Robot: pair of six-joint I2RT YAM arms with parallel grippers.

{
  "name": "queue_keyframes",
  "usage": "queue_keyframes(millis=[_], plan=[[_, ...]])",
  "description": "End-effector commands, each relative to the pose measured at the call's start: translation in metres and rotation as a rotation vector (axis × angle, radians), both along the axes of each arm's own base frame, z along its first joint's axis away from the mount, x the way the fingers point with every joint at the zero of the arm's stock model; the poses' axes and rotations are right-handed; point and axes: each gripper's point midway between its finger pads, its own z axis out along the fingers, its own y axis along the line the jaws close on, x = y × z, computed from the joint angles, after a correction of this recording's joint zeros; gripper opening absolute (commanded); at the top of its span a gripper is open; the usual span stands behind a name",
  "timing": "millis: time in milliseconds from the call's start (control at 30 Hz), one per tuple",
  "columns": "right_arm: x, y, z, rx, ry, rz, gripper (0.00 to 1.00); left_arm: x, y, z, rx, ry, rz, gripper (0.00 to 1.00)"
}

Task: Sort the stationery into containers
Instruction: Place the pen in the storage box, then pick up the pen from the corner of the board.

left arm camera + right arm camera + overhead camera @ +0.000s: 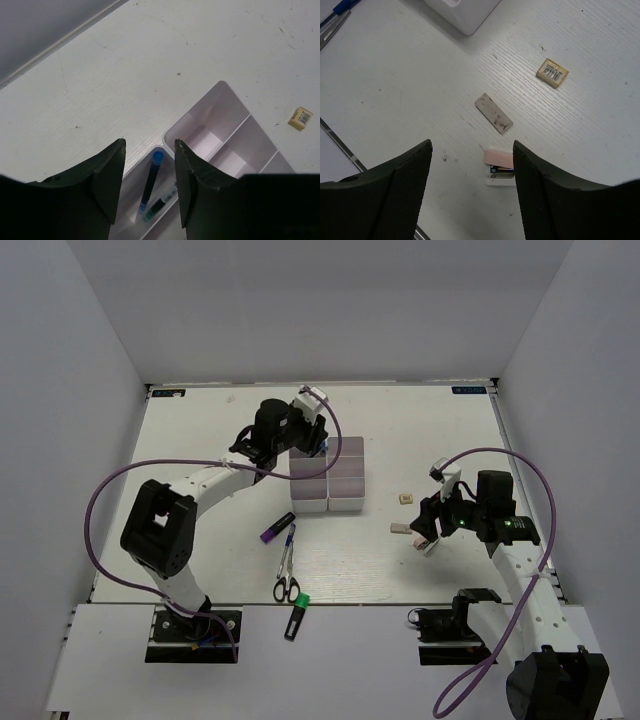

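The white bins point(330, 480) stand mid-table. My left gripper point(308, 436) hovers open and empty over their far left bin point(192, 107), which holds a blue-capped pen point(151, 177) and a dark green-tipped marker point(160, 205). My right gripper point(428, 536) is open low over the table, and a pink-white piece point(499, 167) lies by its right finger point(545, 200). A flat grey eraser point(493, 113) and a beige eraser point(552, 73) lie beyond it. A purple marker point(277, 527), a thin blue pen point(290, 540), black-handled scissors point(286, 582) and a green marker point(296, 616) lie left of centre.
The other bins in the left wrist view point(235, 145) look empty. White walls close in the table on three sides. The table's near edge point(350, 604) runs just behind the green marker. The beige eraser also shows in the left wrist view point(300, 118).
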Motion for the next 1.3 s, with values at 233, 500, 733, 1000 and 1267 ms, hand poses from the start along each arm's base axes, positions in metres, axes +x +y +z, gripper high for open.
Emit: queue_keyframes(millis=[233,500,733,1000,1267], plan=[[-0.001,0.006,0.008,0.012,-0.074,0.075,0.69,-0.037,0.009,0.084,-0.072,-0.128,-0.012,0.56],[-0.097,0.070,0.051,0.295,-0.405,0.920,0.67,-0.133,0.083,0.054,0.009,0.330,0.210,0.34],[-0.090,0.097,0.066,0.208,-0.427,1.287,0.68,-0.218,0.188,-0.041,0.194,0.533,0.512,0.89],[-0.069,0.167,0.026,-0.121,-0.249,1.281,0.71,-0.234,0.241,-0.048,0.188,0.402,0.724,1.00],[-0.124,0.229,-0.009,-0.313,-0.277,1.485,0.63,-0.240,0.303,-0.048,0.146,0.354,1.071,1.00]])
